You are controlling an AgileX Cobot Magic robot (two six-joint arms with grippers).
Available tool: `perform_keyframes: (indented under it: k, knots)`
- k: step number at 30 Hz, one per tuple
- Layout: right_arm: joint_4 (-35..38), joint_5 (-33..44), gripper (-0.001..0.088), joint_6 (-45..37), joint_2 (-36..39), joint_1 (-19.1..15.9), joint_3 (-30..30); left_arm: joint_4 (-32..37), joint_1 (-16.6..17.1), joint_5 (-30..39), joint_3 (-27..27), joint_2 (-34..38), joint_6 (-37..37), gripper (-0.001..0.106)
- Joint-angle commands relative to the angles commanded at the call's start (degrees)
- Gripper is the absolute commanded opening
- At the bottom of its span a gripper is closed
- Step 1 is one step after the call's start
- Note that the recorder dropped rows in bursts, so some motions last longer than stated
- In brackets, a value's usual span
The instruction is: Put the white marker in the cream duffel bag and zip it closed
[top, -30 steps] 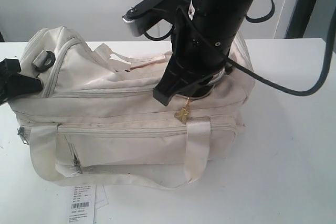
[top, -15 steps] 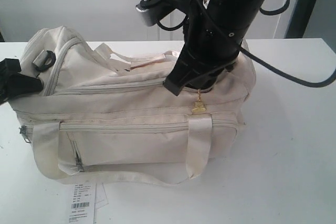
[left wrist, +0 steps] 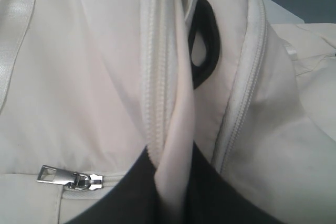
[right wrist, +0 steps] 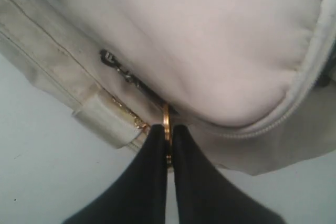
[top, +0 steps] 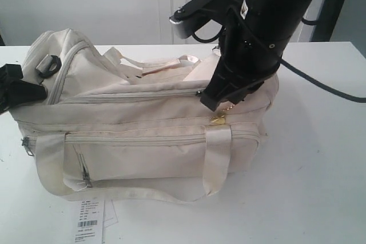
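The cream duffel bag (top: 143, 135) lay on its side across the white table (top: 320, 170), filling the left and centre of the exterior view. The white marker showed in none of the views, so it was probably already inside, though that could not be confirmed. The right gripper (right wrist: 167, 132) had its jaws pressed together on the gold zip pull (right wrist: 166, 115) near the bag's right end, and the top zip (top: 131, 95) looked closed along the run to the left of it. At the far left edge the left gripper (top: 34, 91) met the bag's end. Its wrist view showed a fold of cream fabric between two dark fingers, apparently pinched to brace the bag. What seemed left was the last stretch of zip, if any, then letting go.
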Motion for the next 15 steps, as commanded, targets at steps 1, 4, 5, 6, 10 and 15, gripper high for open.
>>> perform_keyframes:
  k: [1,4,5,6,10,15]
  knots:
    - [0.0,0.0,0.0,0.0,-0.3,-0.1,0.3,0.0,0.0,0.0,0.0,0.0,0.0,0.0]
    - [0.0,0.0,0.0,0.0,-0.3,-0.3,0.3,0.0,0.0,0.0,0.0,0.0,0.0,0.0]
    - [0.0,0.0,0.0,-0.1,-0.4,-0.3,0.3,0.0,0.0,0.0,0.0,0.0,0.0,0.0]
    - [0.0,0.0,0.0,-0.4,-0.5,-0.4,0.3,0.0,0.0,0.0,0.0,0.0,0.0,0.0]
    - [-1.6,0.0,0.0,-1.0,-0.6,-0.4,0.3,0.0,0.0,0.0,0.0,0.0,0.0,0.0]
    - [-1.8,0.0,0.0,-1.4,-0.8,-1.3,0.3,-0.1,0.0,-0.1,0.0,0.0,0.0,0.0]
